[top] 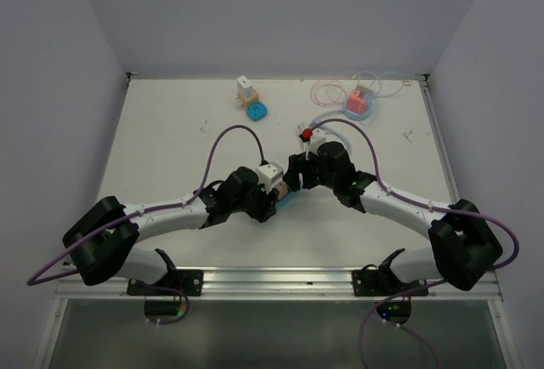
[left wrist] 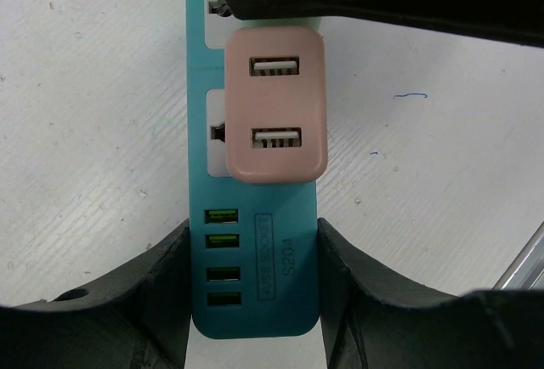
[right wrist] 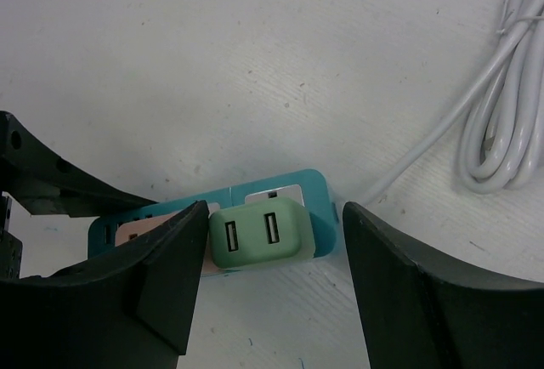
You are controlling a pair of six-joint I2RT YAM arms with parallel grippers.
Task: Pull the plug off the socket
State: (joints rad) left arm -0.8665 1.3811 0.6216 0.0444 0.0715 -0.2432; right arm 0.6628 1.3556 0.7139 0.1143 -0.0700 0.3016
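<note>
A teal power strip lies on the white table; only a sliver of it shows between the arms in the top view. A pink two-port plug and a green two-port plug sit in its sockets side by side. My left gripper is shut on the strip's USB end, one finger on each long side. My right gripper is open around the green plug: the left finger touches the plug, the right finger stands apart from it.
The strip's white cable lies coiled to the right of it. At the back of the table are a white and yellow charger, a blue cube adapter and a pink adapter with thin coiled cables.
</note>
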